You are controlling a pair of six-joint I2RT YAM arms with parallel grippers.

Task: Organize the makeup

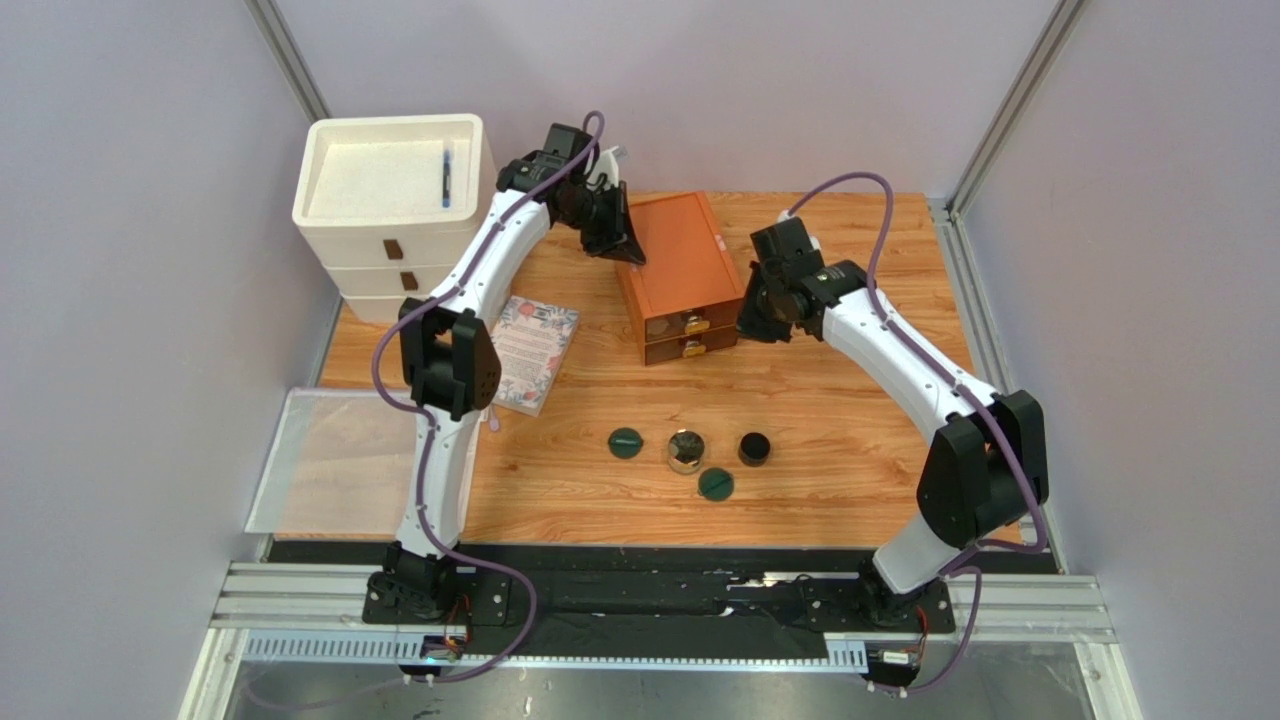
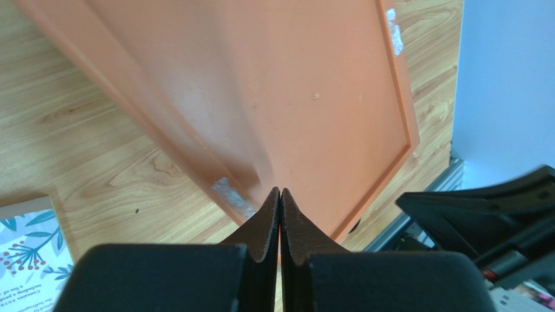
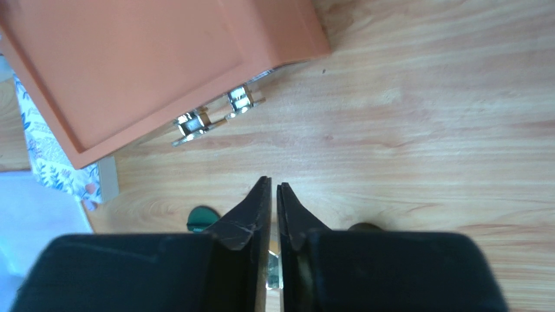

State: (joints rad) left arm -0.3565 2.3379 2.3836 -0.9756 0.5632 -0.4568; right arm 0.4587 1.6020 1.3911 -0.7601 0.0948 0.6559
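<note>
Left gripper (image 2: 280,195) and right gripper (image 3: 273,185), jaws together, flank the drawer box (image 1: 684,258) near the bench's far edge, likely to brace it.

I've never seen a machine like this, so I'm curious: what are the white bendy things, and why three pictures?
They are two robot arms mounted on a metal frame at the front of a wooden table. Each ends in a two-finger gripper. The big picture looks down from above; the other two come from cameras on the wrists. The left gripper is at the edge of the orange drawer box, the right gripper beside it. Both are closed and hold nothing. On the table lie a green compact, a second green compact, a gold-rimmed compact, a black jar and a flowery notebook. A white drawer unit stands at the back left.
</note>
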